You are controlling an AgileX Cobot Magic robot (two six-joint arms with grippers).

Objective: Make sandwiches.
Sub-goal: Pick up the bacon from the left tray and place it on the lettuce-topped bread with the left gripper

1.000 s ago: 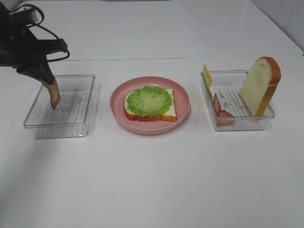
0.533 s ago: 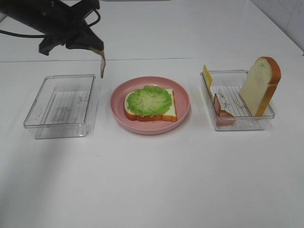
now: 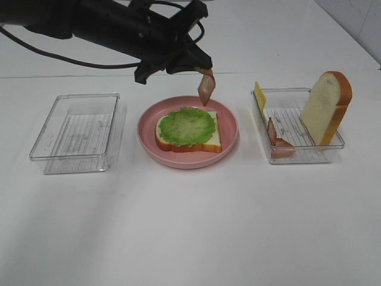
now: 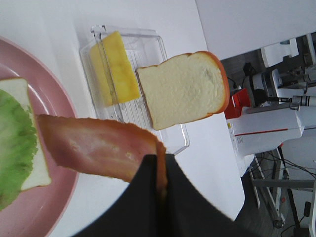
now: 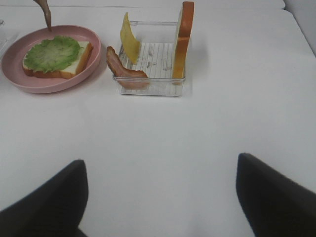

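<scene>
Partly hidden in the clamped left pincer (image 4: pixel 161 163), a bacon strip (image 4: pixel 98 145) dangles; the right pincer (image 5: pixel 160 165) gapes wide.

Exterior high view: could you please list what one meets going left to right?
Left clear tray → pink plate with lettuce-topped bread → yellow cheese slice → bacon strip in the right tray → upright bread slice.

Lettuce-topped bread slice (image 3: pixel 188 130) is lying flat, centre; bacon strip (image 3: pixel 206 89) is hanging above its far edge; second slice (image 3: pixel 326 107) is standing upright, right.
</scene>
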